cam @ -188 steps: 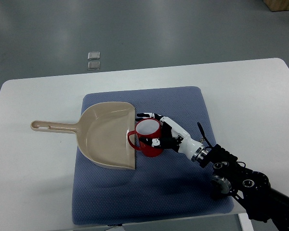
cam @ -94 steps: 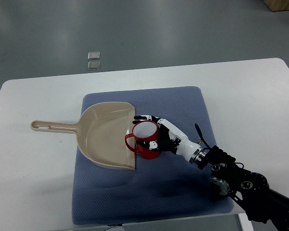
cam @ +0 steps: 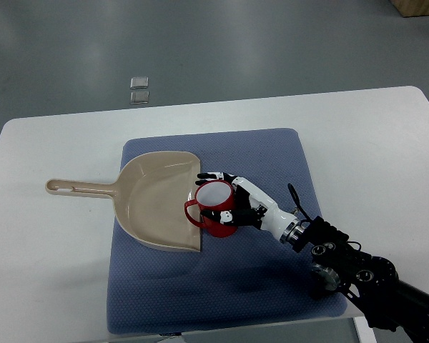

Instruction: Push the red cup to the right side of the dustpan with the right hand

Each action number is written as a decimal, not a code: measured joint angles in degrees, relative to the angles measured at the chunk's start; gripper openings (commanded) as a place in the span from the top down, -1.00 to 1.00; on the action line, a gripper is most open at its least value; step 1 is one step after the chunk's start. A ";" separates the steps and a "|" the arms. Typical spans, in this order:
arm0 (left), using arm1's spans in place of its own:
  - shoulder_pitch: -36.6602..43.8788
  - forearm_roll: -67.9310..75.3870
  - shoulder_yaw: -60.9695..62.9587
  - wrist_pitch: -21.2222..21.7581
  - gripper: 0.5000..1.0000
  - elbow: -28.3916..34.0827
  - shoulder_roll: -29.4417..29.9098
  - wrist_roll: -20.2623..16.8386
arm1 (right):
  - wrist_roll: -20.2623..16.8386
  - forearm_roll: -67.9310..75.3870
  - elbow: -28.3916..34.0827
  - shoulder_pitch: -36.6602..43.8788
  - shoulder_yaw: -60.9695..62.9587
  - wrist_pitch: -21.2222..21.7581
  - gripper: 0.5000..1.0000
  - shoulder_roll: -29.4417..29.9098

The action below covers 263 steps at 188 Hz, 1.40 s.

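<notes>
So the setup here is a white table (cam: 50, 286) with rounded corners, and a blue-grey padded mat (cam: 272, 153) sits roughly in the middle of it, running all the way to the table's near edge. The floor (cam: 222, 43) behind the table is plain grey and a bit shiny, with two small pale square things (cam: 139, 88) lying on it just past the table's far edge; can't make out what they are. There's also a sliver of something tan or wooden (cam: 418, 7) at the top right corner of the shot.

On the mat's left half lies a beige dustpan (cam: 154, 200), open mouth facing right, its long handle sticking out over the mat's left edge onto the bare table. The red cup (cam: 216, 207) stands upright right at the pan's open edge, near the middle of the mat, white inside, and its handle loop pokes left over the pan's lip.

The right hand (cam: 237, 200) comes up from the table's near right corner on a black arm, with a white palm and dark fingers. It's wrapped around the cup from the right side: fingers (cam: 213, 176) curl round the far side of the rim and another fingertip presses the near side of the cup wall, so it's basically cupping the thing snugly rather than just nudging it.
</notes>
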 measured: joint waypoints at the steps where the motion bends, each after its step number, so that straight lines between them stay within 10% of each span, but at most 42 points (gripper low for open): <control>1: 0.00 0.00 0.00 0.00 -1.00 0.00 0.00 0.00 | 0.00 -0.01 0.00 0.00 0.00 -0.01 -0.34 0.00; 263: 0.00 0.00 0.00 0.00 -1.00 0.00 0.00 0.02 | 0.00 -0.54 2.84 -0.44 -1.88 -0.31 -0.55 -3.04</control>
